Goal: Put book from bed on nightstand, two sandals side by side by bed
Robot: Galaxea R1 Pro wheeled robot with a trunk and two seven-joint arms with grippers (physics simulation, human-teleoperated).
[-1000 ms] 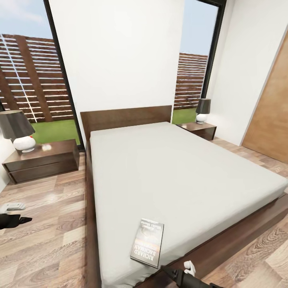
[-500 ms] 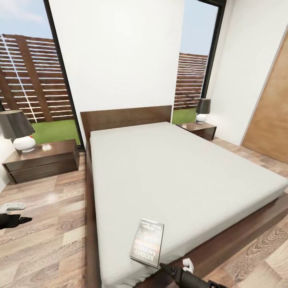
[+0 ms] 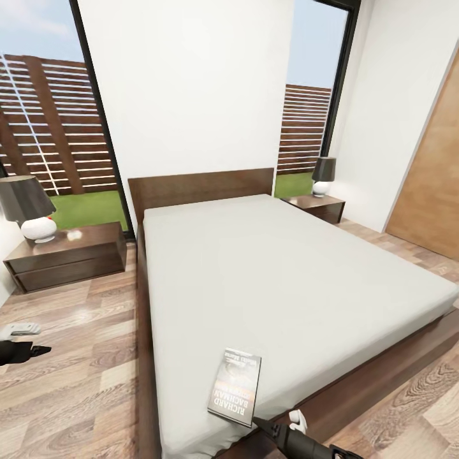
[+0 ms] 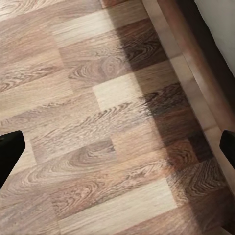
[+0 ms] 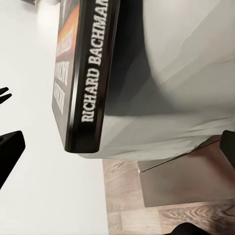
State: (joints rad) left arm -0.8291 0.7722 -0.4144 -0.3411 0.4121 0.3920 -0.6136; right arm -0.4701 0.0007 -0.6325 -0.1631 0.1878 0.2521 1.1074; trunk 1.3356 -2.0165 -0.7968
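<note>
The Richard Bachman paperback [image 3: 235, 386] lies flat at the near corner of the bed [image 3: 299, 274], spine outward. Thin, light, fairly stiff: probably best pinched at the overhanging spine edge. The right hand [image 3: 275, 426], fingers spread and empty, sits just beside it.

Right wrist view: the book [image 5: 88, 73] lying at the mattress edge.
Its dark spine, lettered "RICHARD BACHMAN" in white, lies between the spread fingertips [image 5: 10, 147] of the right gripper [image 5: 117, 152] (orange band on the cover); wood-plank floor [image 5: 161, 215] lies beyond the pale mattress [image 5: 176, 73].
</note>
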